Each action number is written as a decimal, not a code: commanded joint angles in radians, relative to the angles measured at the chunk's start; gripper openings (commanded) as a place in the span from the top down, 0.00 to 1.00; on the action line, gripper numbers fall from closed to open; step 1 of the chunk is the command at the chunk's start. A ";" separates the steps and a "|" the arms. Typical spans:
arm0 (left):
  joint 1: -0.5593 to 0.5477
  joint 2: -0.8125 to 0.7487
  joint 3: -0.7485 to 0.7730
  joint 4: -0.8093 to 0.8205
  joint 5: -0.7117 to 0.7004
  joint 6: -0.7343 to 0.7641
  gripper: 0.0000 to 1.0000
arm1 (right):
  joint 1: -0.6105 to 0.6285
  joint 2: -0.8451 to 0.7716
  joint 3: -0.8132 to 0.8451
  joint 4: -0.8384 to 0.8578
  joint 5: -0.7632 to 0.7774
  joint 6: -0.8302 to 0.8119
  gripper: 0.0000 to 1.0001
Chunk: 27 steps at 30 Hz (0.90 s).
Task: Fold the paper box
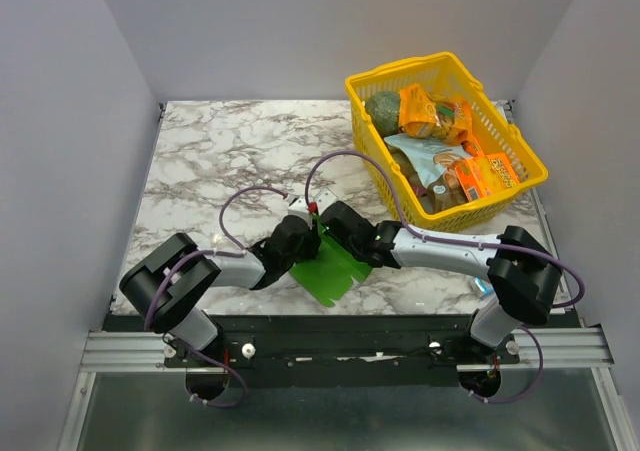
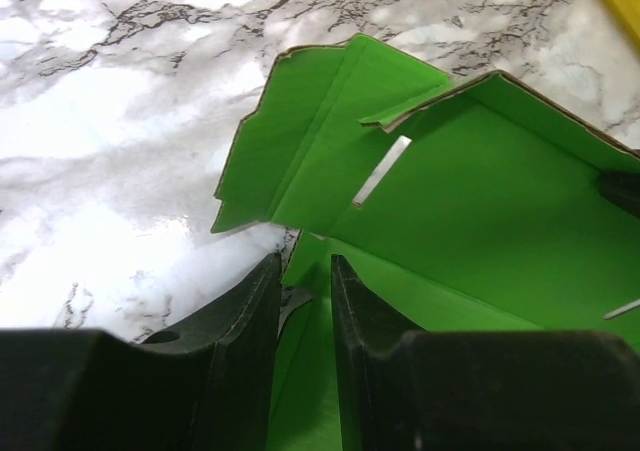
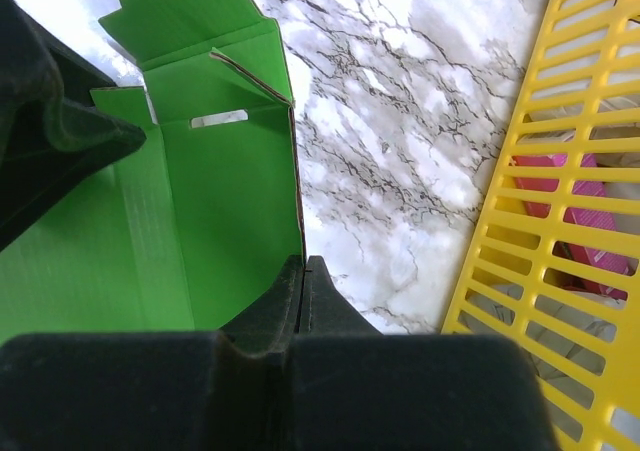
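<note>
The paper box (image 1: 330,266) sits half-opened near the front edge of the bench (image 1: 220,161), between both arms, with bare marble behind and to the left. The left fingers (image 2: 250,321) stand narrowly apart with a green flap running between them. The right fingers (image 3: 270,311) are pressed together on the box's wall edge. A yellow basket (image 1: 500,121) of groceries crowds the right rear.

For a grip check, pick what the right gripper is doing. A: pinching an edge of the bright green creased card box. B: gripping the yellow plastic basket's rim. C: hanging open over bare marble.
A: the right gripper is shut on the edge of the bright green creased card box, clear of the yellow plastic basket.
</note>
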 commanded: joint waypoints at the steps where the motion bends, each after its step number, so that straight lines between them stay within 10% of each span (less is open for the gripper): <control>1: -0.018 0.037 0.033 0.055 -0.047 0.000 0.71 | 0.008 0.012 0.031 0.046 -0.011 0.018 0.99; 10: -0.056 0.051 0.000 0.162 -0.079 0.064 1.00 | 0.007 0.000 0.039 0.041 -0.006 0.041 0.98; 20: -0.113 -0.056 -0.203 0.254 -0.424 -0.023 1.00 | 0.004 -0.016 0.207 -0.160 0.084 0.244 0.20; 27: -0.188 -0.076 -0.333 0.491 -0.640 0.030 1.00 | -0.104 -0.060 0.240 -0.174 -0.314 0.618 0.19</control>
